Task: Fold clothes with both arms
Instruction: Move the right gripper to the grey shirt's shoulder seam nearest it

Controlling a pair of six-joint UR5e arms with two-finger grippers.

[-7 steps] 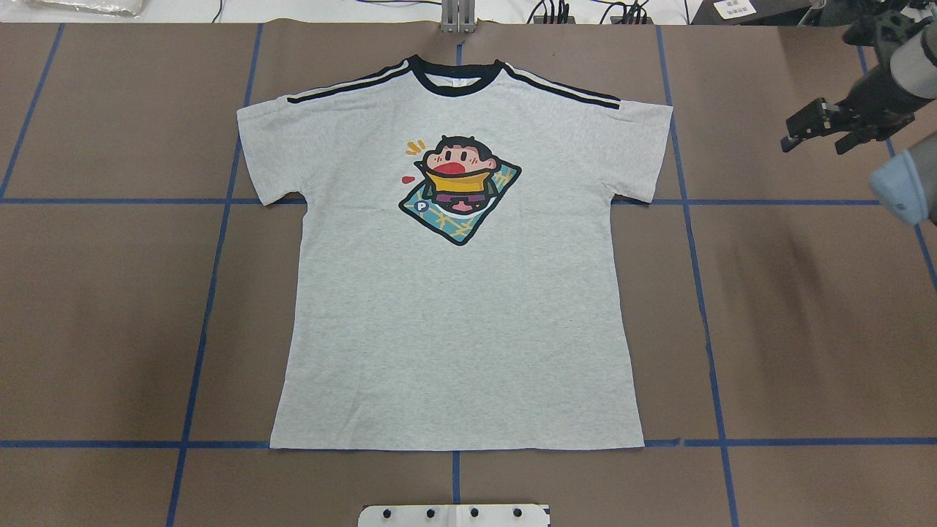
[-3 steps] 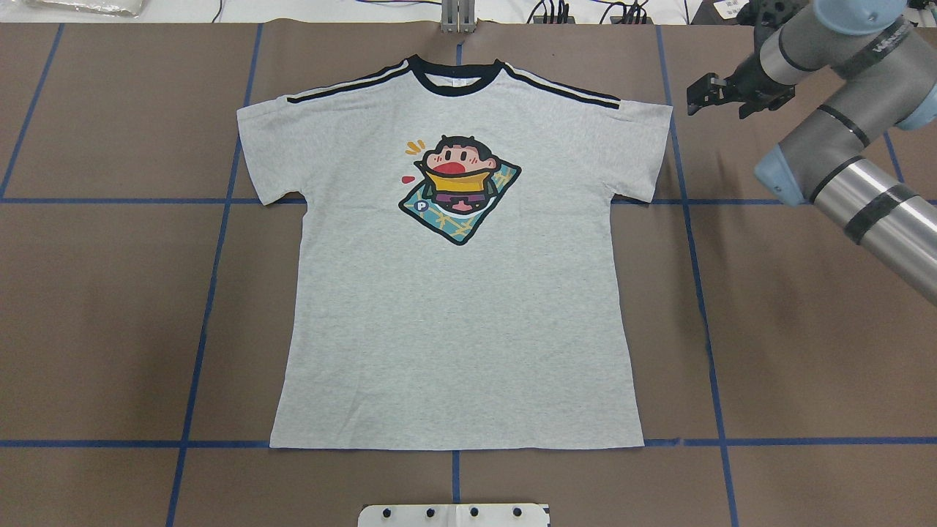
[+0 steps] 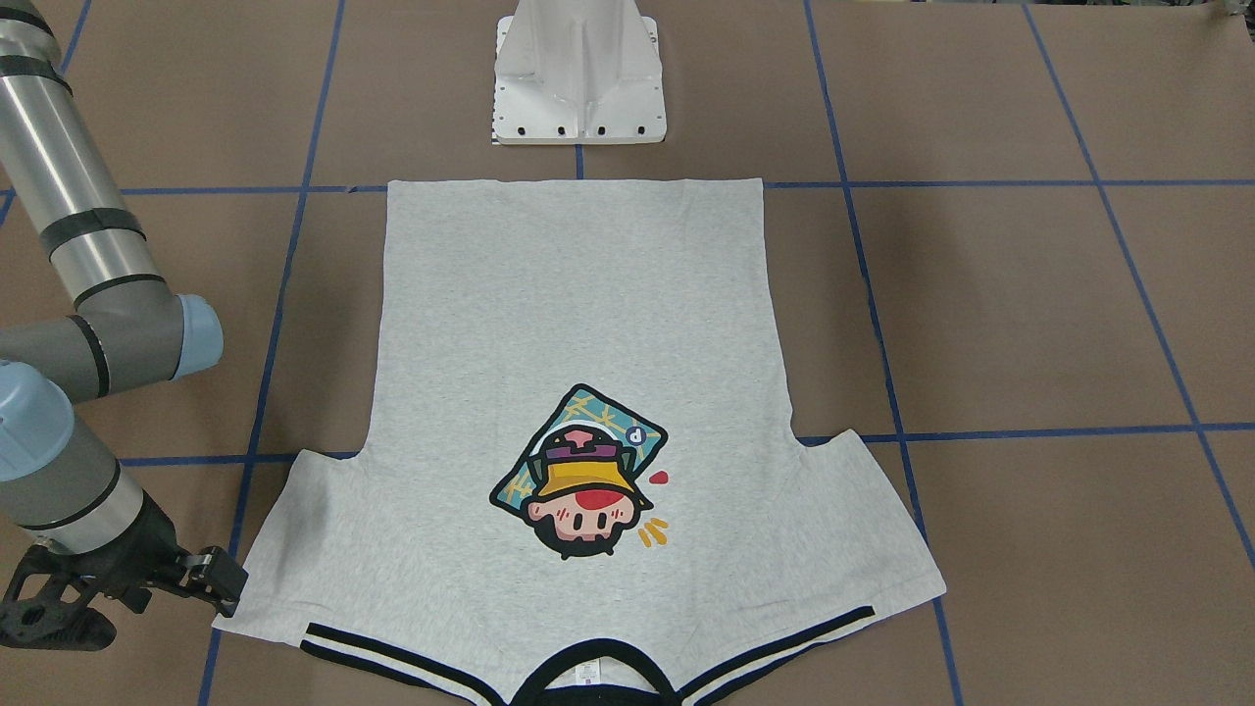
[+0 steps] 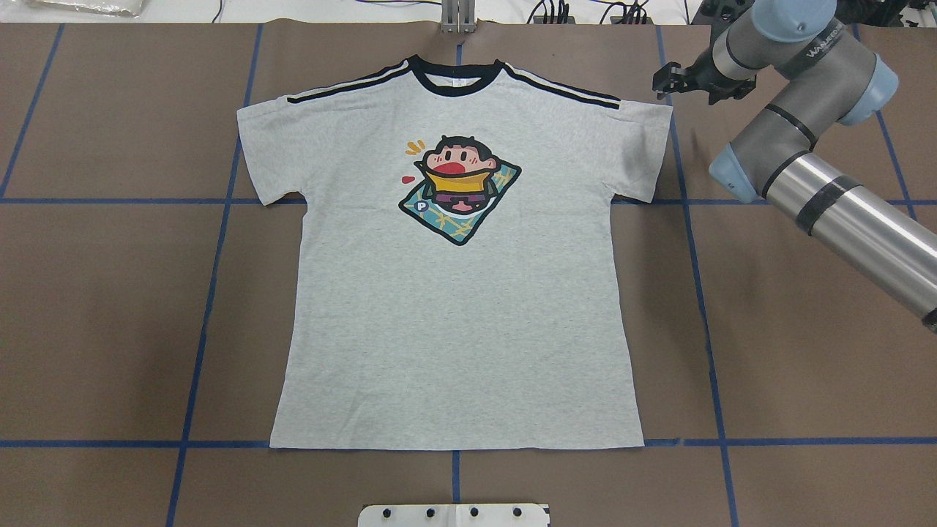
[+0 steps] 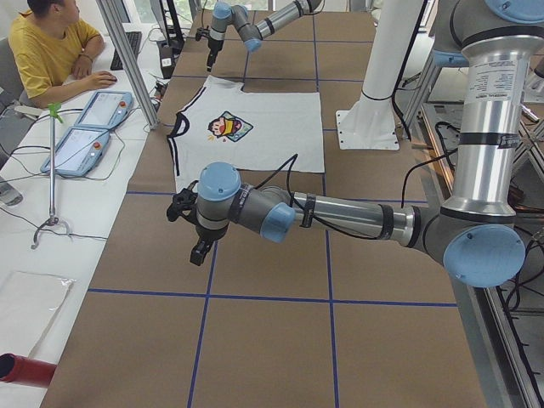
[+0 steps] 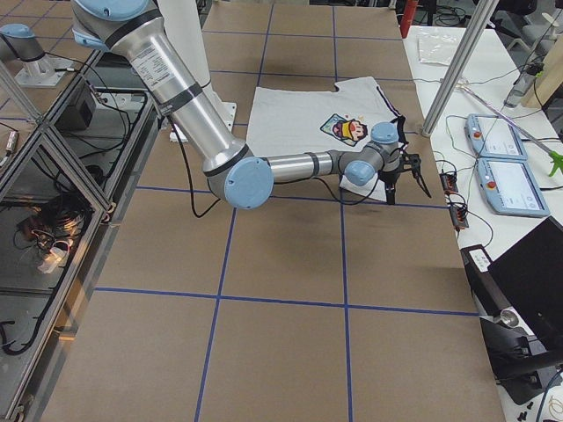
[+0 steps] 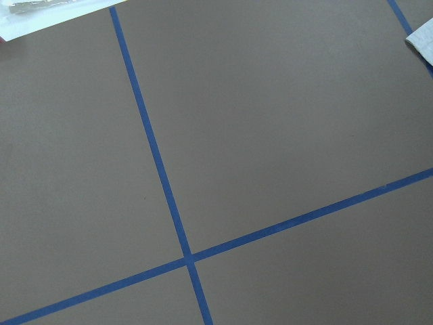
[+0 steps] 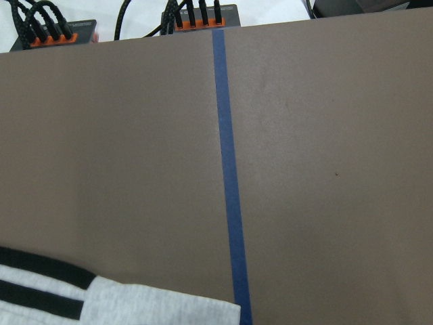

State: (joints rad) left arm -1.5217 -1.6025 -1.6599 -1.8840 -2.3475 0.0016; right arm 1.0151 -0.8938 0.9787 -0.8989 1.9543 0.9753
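The grey T-shirt (image 4: 454, 307) lies flat and face up on the brown table, with its black collar (image 4: 455, 77) at the far edge and its hem toward the robot's base. My right gripper (image 4: 667, 82) hovers open just past the far outer corner of the sleeve on the overhead view's right, and holds nothing. It shows low on the left in the front view (image 3: 227, 586) and in the right side view (image 6: 409, 186). The right wrist view catches that sleeve corner (image 8: 135, 308). My left gripper (image 5: 191, 231) shows only in the left side view, over bare table beside the shirt, and it is open and empty.
The white base pedestal (image 3: 578, 78) stands by the hem. Blue tape lines (image 4: 212, 293) grid the table. Cable plugs (image 8: 196, 17) and a metal post (image 4: 457, 16) line the far edge. A seated person (image 5: 55, 47) and two teach pendants (image 5: 85, 127) are at the side bench.
My right arm has swung in from the overhead view's right edge, carrying its gripper leftward and farther back to the sleeve corner. The shirt has not moved.
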